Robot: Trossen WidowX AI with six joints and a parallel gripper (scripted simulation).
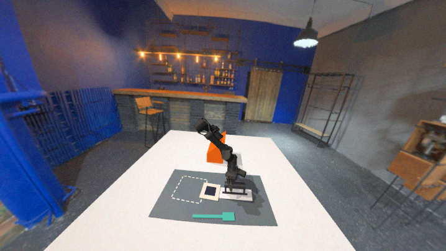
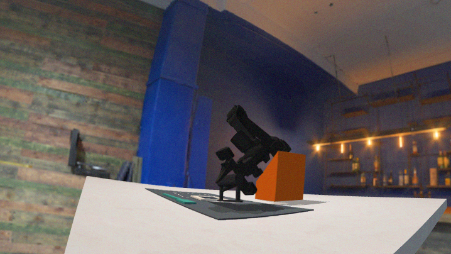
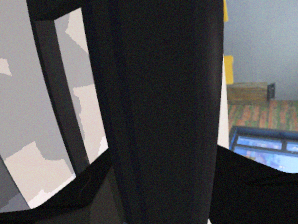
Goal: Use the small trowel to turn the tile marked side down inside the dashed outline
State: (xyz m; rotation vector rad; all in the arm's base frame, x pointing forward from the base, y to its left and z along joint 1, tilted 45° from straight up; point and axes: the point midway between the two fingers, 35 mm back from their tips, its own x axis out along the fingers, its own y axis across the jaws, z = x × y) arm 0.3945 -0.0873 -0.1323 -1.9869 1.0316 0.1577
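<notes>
The trowel (image 1: pixel 246 197) (image 2: pixel 237 193) (image 3: pixel 160 75) has a flat whitish blade and a black bracket-like handle. My gripper (image 1: pixel 230 186) (image 2: pixel 232 183) (image 3: pixel 153 140) is shut on the handle, which fills the middle of the wrist view. The blade is low over the mat, its left end at the tile's right edge; whether they touch is unclear. The cream tile (image 1: pixel 203 196) (image 2: pixel 195 197) lies flat, its dark square mark up. It lies mostly right of the dashed outline (image 1: pixel 184 176), near its right side. The fingertips are hard to make out.
A teal spatula-like tool (image 1: pixel 228 216) (image 2: pixel 179 199) lies on the front part of the grey mat (image 1: pixel 168 212) (image 2: pixel 220 215). An orange block with a sloped side (image 1: pixel 215 156) (image 2: pixel 289 176) stands on the white table (image 1: pixel 124 212) (image 2: pixel 141 227) behind the mat, near the arm.
</notes>
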